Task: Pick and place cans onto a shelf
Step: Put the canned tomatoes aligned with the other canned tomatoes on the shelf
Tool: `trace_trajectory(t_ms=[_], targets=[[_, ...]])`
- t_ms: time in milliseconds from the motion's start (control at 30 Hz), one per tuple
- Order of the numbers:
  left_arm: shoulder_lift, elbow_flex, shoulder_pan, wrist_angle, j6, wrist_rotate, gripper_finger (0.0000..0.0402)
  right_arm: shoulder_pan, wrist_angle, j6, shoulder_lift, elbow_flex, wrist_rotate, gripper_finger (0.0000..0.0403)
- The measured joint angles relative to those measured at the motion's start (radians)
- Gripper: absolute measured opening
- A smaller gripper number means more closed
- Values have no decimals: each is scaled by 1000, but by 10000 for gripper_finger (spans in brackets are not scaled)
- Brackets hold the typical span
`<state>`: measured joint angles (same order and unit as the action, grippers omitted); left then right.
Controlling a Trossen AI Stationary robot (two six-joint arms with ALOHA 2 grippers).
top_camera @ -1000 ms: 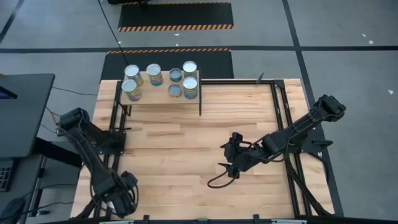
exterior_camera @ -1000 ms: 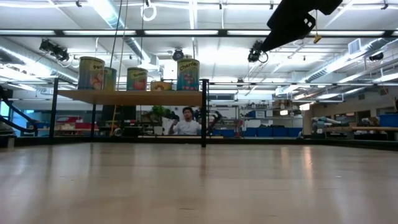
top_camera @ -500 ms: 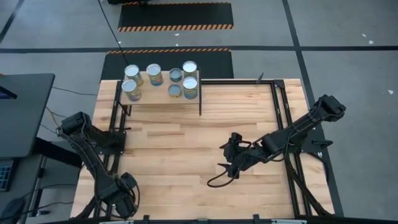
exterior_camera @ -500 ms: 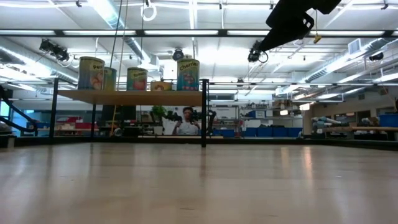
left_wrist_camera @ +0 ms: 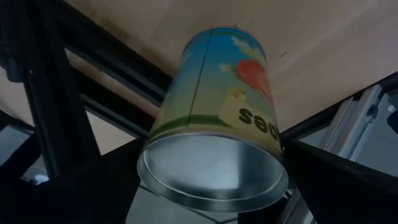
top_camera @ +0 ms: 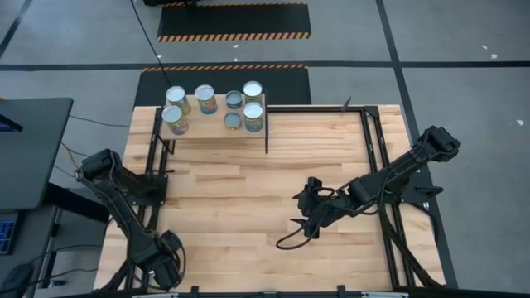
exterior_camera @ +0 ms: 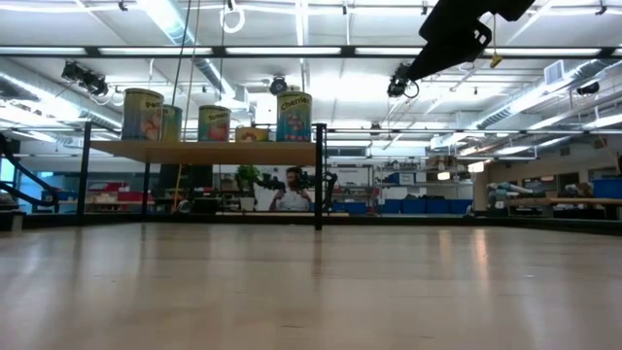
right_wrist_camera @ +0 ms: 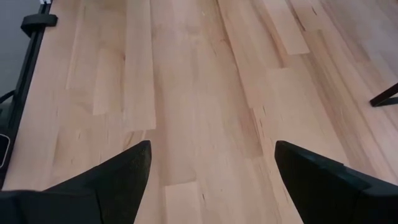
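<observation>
Cans [top_camera: 214, 108]: seven on the shelf [top_camera: 213, 123], upper left of the high view; an eighth [left_wrist_camera: 214, 127] sits between the left gripper's [top_camera: 166, 263] wide-set fingers at lower left. Rigid tin, likely light, slick label; best clamped mid-wall. Right gripper [top_camera: 305, 217]: centre frame, fingers spread, empty.
</observation>
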<state>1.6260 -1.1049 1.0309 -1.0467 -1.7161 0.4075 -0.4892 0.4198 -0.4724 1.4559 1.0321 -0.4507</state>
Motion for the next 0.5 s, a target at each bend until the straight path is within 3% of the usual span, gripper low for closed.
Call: trace_trajectory(t_ms=[167,367,500], targets=[[0,0,0,-1,43,-17,381,0,0,0,0,0,0,349],[0,0,-9,-1,93,-34,319,0,0,-5,0,0,0,349],[-4,-5,-27,-30,140,-48,315,0,-2,-13,0,0,8,349]])
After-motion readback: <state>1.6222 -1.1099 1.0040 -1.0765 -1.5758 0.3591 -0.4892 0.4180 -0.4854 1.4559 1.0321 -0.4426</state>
